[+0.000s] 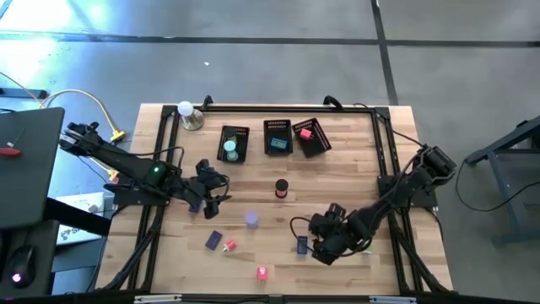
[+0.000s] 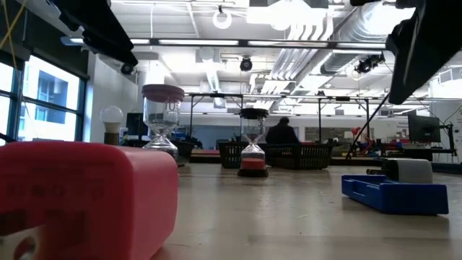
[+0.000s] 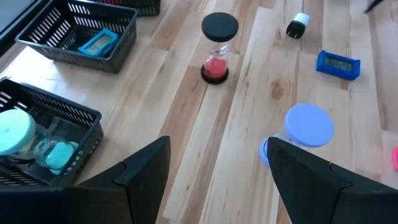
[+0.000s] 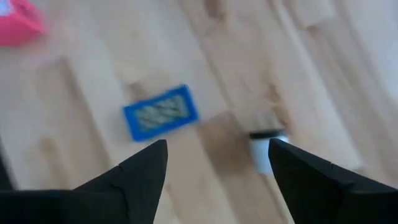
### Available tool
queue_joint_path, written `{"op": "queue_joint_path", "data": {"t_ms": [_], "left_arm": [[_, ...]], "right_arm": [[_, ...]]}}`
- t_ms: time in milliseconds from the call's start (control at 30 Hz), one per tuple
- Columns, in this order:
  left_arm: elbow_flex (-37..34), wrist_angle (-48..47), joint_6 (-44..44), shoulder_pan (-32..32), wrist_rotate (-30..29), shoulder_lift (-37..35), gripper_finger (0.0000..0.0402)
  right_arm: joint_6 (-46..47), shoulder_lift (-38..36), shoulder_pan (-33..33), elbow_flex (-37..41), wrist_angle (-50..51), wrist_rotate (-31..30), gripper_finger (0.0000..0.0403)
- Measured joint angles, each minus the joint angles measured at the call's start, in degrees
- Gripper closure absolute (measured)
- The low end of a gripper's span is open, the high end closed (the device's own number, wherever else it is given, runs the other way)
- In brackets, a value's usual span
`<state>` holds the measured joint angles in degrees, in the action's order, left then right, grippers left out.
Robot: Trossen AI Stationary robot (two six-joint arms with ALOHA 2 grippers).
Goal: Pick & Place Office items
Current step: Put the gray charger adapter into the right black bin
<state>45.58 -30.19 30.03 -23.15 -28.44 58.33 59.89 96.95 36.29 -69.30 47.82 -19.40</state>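
A light wooden bench (image 1: 354,169) carries two dark arms. The left end effector (image 3: 214,168) hovers open and empty left of centre, just beside a purple-capped hourglass timer (image 1: 251,219); the right end effector (image 4: 217,158) hangs open and empty above the bench's near right, over a flat blue rectangular block (image 4: 160,112) and a small white-and-black cylinder (image 4: 264,146). Three black mesh baskets (image 1: 278,125) line the far edge, holding teal, blue and pink pieces. A red-sand hourglass with black caps (image 1: 281,188) stands mid-bench; a pink block (image 1: 261,273) lies near the front edge.
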Motion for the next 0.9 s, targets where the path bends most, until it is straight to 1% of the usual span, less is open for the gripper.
{"op": "queue_joint_path", "data": {"t_ms": [133, 267, 400, 467, 667, 800, 900], "left_arm": [[0.0, 0.7, 0.0, -0.1, 0.0, 0.4, 0.0141], [-0.3, 1.4, 0.0, -0.1, 0.0, 1.0, 0.0141], [-2.1, 4.9, 0.0, -0.1, 0.1, 1.6, 0.0141], [-2.6, 6.4, -0.1, -0.1, 0.1, 1.9, 0.0141], [-3.4, 6.5, -0.1, -0.1, 0.0, 2.3, 0.0141], [-5.3, 8.5, -0.1, -0.1, -0.3, 2.6, 0.0141], [-7.0, 9.9, -0.1, -0.1, -0.3, 2.7, 0.0141]], "right_arm": [[1.2, 1.5, -0.4, 0.1, 5.4, 0.3, 0.0133], [-0.5, 3.8, -0.4, 0.0, 5.3, 0.3, 0.0133], [-3.8, 7.1, -0.7, 0.1, 5.6, 1.8, 0.0133], [-5.3, 8.0, -0.8, 0.0, 5.6, 1.1, 0.0133], [-7.4, 9.6, -4.0, 0.1, 5.4, 2.1, 0.0133], [-9.0, 11.6, -6.4, 0.0, 5.3, 3.8, 0.0133], [-10.7, 13.3, -8.0, -0.2, 5.7, 7.6, 0.0133]]}}
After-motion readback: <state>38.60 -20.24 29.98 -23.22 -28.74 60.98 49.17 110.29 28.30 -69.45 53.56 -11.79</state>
